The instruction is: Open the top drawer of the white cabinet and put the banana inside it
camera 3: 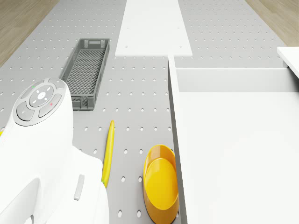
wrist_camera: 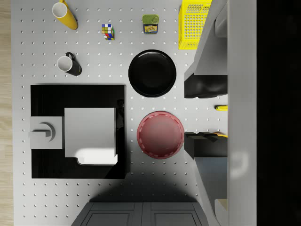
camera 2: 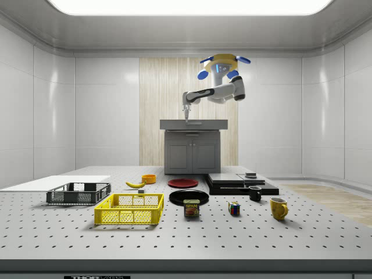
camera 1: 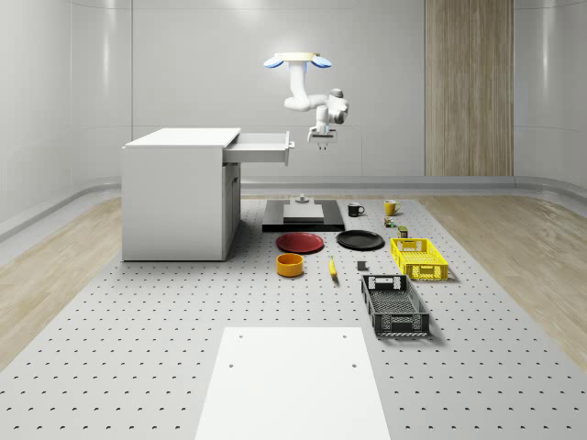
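Note:
The white cabinet point(camera 1: 179, 192) stands at the whole-scene view's left, its top drawer point(camera 1: 261, 147) pulled out and showing a bare white inside point(camera 3: 233, 140). The drone point(camera 1: 298, 61) hovers in the air just beyond the drawer's front. My gripper point(camera 1: 322, 137) hangs close beside that front at drawer height, open, with nothing between its fingers point(wrist_camera: 204, 87). The gripper's own body runs right next to them in the wrist view. The banana point(camera 1: 333, 269) lies on the perforated table below, beside an orange bowl point(camera 3: 161, 184); in the drone view the banana point(camera 3: 109, 151) lies flat.
Below the gripper lie a red plate point(camera 1: 300, 242), a black plate point(camera 1: 359, 240) and a black platform with a white block point(camera 1: 303, 214). A yellow crate point(camera 1: 418, 258), a dark crate point(camera 1: 394, 304), two mugs point(camera 1: 355, 209) and a white board point(camera 1: 292, 385) are further off.

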